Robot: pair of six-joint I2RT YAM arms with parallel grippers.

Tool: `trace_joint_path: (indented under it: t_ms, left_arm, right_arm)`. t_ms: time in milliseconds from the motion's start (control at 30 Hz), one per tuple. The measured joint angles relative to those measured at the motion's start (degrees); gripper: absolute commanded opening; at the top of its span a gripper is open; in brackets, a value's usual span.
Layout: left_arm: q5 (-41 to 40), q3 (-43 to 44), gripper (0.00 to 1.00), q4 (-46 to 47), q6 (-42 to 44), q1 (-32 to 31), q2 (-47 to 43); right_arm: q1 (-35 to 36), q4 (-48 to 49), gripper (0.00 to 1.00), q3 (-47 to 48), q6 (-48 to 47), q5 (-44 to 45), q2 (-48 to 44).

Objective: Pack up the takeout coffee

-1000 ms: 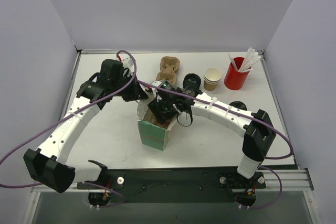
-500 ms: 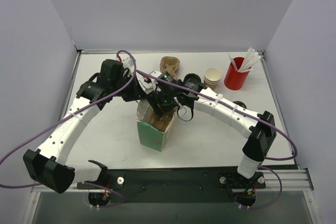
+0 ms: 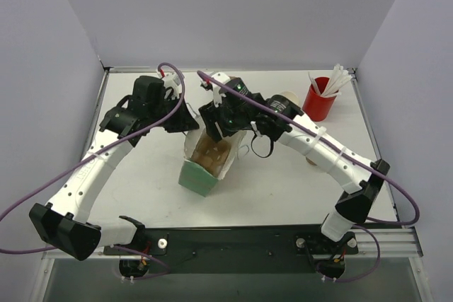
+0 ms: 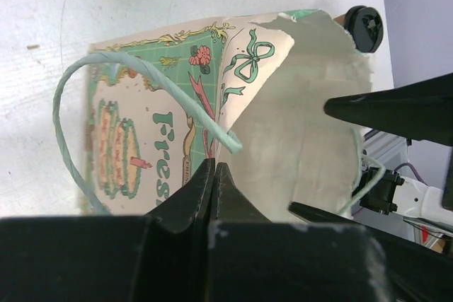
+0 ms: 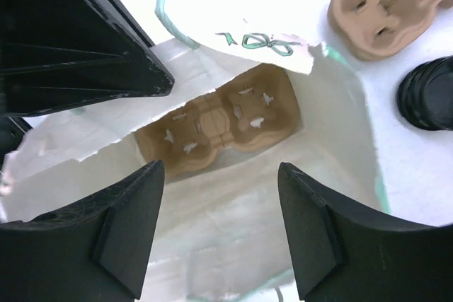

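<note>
Coffee (image 5: 428, 93) is seen outside the bag (image 5: 333, 118), beside the spread right gripper (image 5: 218, 172); bag rim is pinched by left gripper (image 4: 214, 176).

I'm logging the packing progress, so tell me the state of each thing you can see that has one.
paper bag: open, leaning.
cup carrier in the bag: empty, at the bottom.
second cup carrier: empty, on the table.
takeout coffee: lidded, outside the bag.
left gripper: shut on the bag's rim.
right gripper: open, empty, over the bag's mouth.
</note>
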Motion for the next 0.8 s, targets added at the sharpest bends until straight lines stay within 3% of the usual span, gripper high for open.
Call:
trace_joint_path:
  t_ms: [167,333,600,800]
  left_arm:
    - [0.33,3.43,0.00,-0.04,2.25,-0.07,0.50]
    - [1.57,4.28,0.00,-0.20,5.07,-0.11,1.03]
    - [3.69,4.39,0.00,-2.56,7.93,-0.52,1.44]
    - [5.11,5.07,0.00,-3.63,8.52,-0.94,1.75]
  right_arm:
    - [-0.20,0.15,0.63,3.76,1.77,4.02,-3.41]
    - [-3.02,0.15,0.63,1.38,5.88,9.81,-8.96]
    - [-14.32,-1.77,0.71,-13.16,16.28,19.63,-20.31]
    - [-21.77,-6.25,0.77,-23.80,23.47,21.99,-25.66]
